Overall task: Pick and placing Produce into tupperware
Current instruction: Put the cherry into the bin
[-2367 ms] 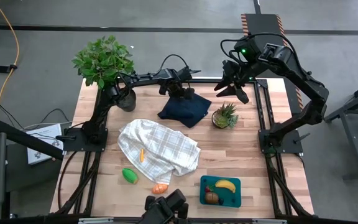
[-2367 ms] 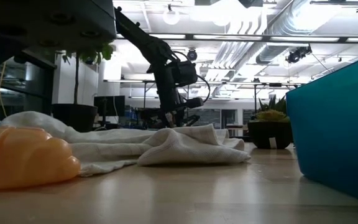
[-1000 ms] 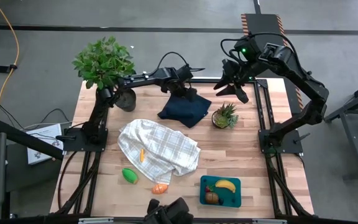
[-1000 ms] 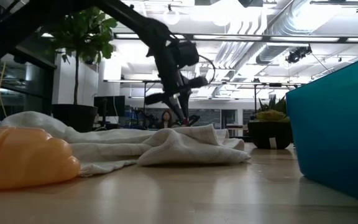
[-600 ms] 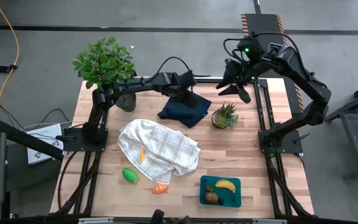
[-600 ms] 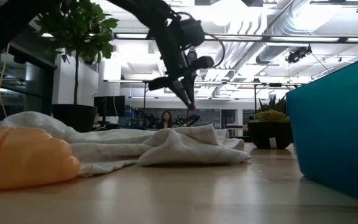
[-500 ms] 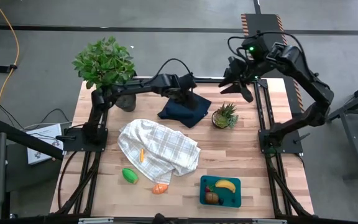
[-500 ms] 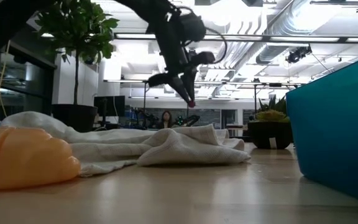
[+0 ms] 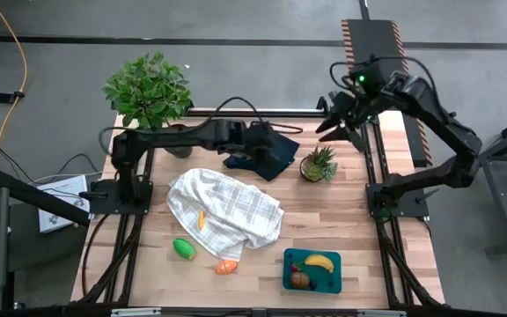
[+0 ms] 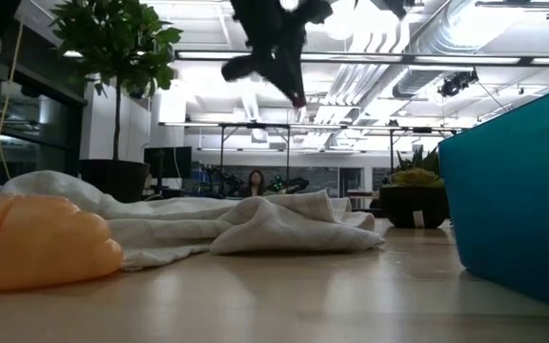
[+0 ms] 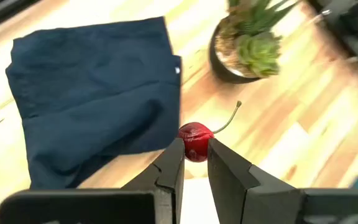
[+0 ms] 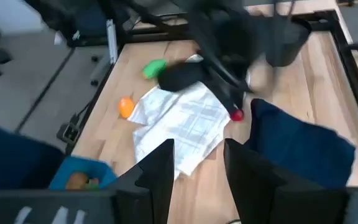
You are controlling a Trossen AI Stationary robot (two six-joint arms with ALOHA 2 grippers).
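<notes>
My left gripper (image 11: 194, 148) hangs high above the table, over the near edge of the dark navy cloth (image 11: 92, 93), shut on a red berry (image 11: 196, 132) with a green stem. In the low view the berry (image 10: 299, 100) shows well above the towel. The teal tupperware (image 9: 289, 260) stands near the table's near edge and holds a yellow banana (image 9: 319, 261), a brown round piece (image 9: 299, 280) and a red piece. A green piece (image 9: 183, 249) and an orange piece (image 9: 226, 266) lie on the table. My right gripper (image 9: 334, 123) waits open above the far right corner. My left gripper pinches the red berry's round body (image 11: 195, 138) between its two fingertips (image 11: 174, 154), one finger on each side. The berry is lifted clear of the table and the cloth. Its green stem (image 11: 227, 118) sticks out free beyond the fingers.
A checked towel (image 9: 224, 210) lies crumpled mid-table with a small orange piece (image 9: 202, 219) on it. A spiky potted plant (image 9: 319, 165) stands right of the navy cloth (image 9: 275, 154), a large leafy plant (image 9: 148, 88) at the far left corner. Bare wood shows between towel and tupperware.
My left gripper has risen from just above the navy cloth to well above the table, carrying the red berry up with it, and has shifted a little toward the near edge. My right arm has drawn slightly toward the table's right edge.
</notes>
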